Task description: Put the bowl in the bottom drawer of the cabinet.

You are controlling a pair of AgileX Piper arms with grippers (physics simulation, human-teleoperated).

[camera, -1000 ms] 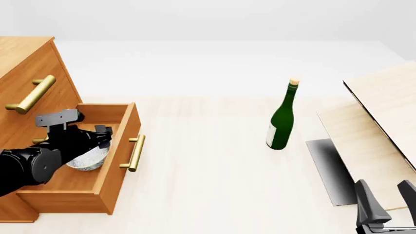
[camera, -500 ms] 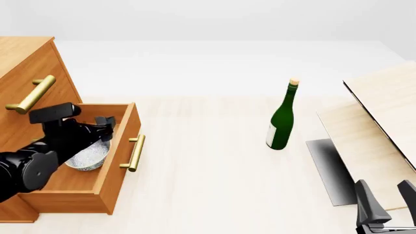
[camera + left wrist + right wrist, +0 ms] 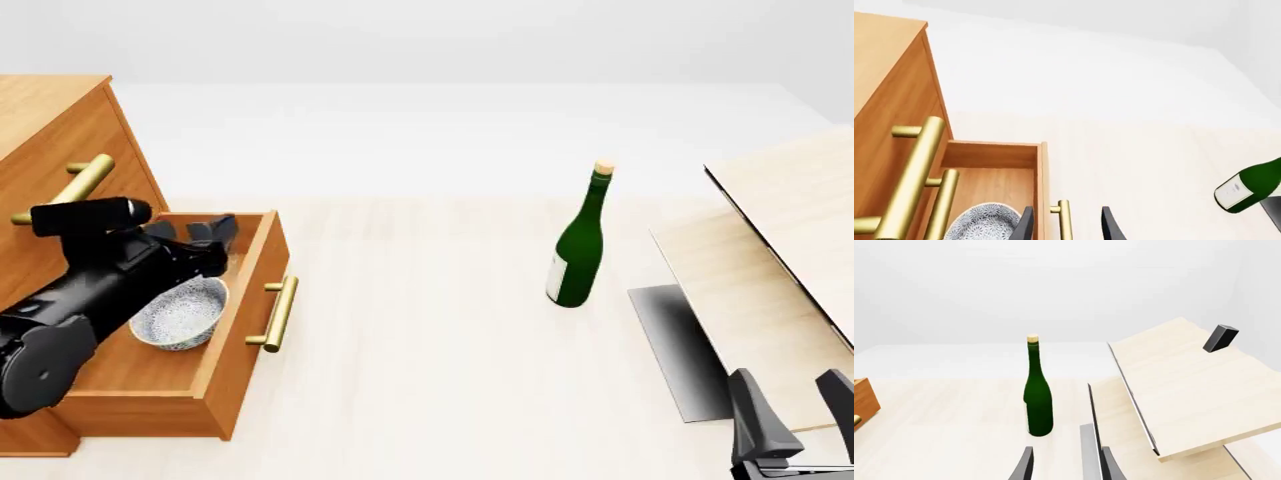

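The speckled white-grey bowl [image 3: 180, 313] rests upright on the floor of the pulled-out bottom drawer [image 3: 248, 335] of the orange-brown cabinet [image 3: 54, 140]. My left gripper [image 3: 198, 232] hovers above the drawer, just beyond the bowl, open and empty. In the left wrist view the bowl [image 3: 984, 224] lies beside one fingertip, and the left gripper [image 3: 1066, 227] straddles the drawer's front wall [image 3: 1043, 190]. My right gripper [image 3: 790, 405] stays low at the table's near right corner, open and empty; the right wrist view shows the same gripper [image 3: 1066, 467] open.
A tall green bottle [image 3: 578, 245] stands upright mid-table, right of the drawer. Pale wooden boards [image 3: 787, 220] slope at the right over a dark grey mat [image 3: 674, 345]. A brass bar handle [image 3: 278, 312] juts from the drawer front. Upper brass handles [image 3: 67, 192] stick out above my left arm.
My left gripper has let go of the bowl and risen up and back out of the drawer. The bowl stays on the drawer floor. The right arm has not moved.
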